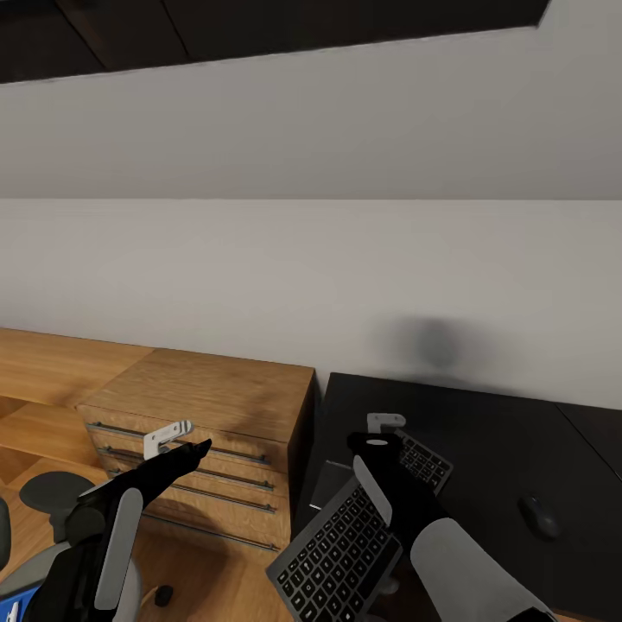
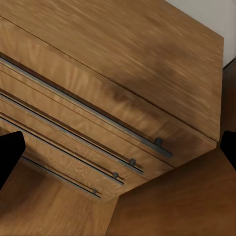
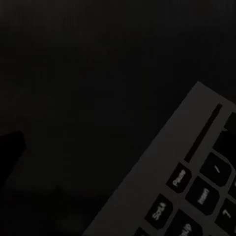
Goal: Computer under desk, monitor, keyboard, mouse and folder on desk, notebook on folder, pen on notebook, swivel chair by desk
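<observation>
My right gripper (image 1: 386, 422) is open over the keyboard (image 1: 341, 549), a slim dark grey board with black keys. The keyboard lies at an angle on the near left corner of the glossy black desk (image 1: 484, 441), one end jutting past the desk edge. In the right wrist view the keyboard (image 3: 196, 191) corner shows close up over the dark desktop. The small black mouse (image 1: 540, 516) lies on the desk to the right. My left gripper (image 1: 168, 439) is open in front of the wood drawers. A corner of the blue folder (image 1: 17, 600) and part of the grey swivel chair (image 1: 50, 492) show at bottom left.
A light wood drawer unit (image 1: 207, 397) with long metal handles stands directly left of the desk; the left wrist view looks onto its drawer fronts (image 2: 98, 128). A plain grey wall runs behind both. Wood floor lies below the drawers.
</observation>
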`<state>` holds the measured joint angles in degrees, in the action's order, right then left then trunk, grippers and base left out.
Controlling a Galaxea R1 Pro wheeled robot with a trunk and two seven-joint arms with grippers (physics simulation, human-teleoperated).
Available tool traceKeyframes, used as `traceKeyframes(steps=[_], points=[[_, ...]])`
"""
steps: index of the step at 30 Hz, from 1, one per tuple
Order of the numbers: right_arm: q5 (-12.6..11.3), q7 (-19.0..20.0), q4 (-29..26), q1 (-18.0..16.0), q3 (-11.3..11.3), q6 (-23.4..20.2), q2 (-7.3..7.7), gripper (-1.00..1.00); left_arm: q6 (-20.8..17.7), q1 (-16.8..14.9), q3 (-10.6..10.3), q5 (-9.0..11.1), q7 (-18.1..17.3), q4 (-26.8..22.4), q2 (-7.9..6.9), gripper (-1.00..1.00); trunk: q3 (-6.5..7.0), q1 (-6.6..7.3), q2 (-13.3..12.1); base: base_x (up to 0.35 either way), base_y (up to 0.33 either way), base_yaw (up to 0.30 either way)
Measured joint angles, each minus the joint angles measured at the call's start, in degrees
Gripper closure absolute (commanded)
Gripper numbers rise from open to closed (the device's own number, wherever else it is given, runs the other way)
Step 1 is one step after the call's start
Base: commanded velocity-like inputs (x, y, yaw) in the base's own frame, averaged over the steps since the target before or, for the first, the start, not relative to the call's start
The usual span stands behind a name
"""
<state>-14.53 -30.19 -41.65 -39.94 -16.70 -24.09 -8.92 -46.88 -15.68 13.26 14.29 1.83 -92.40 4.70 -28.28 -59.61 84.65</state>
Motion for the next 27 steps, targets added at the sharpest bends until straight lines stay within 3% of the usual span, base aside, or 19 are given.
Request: traceKeyframes(steps=[27], points=[[0.08,-0.83,5.12,-0.08,-0.11,-0.74,-0.25,-1.0,-0.06,0.0,0.0,0.0,0.0,0.0,0.0,-1.0,0.0,0.0,0.0,0.0,0.0,0.0]])
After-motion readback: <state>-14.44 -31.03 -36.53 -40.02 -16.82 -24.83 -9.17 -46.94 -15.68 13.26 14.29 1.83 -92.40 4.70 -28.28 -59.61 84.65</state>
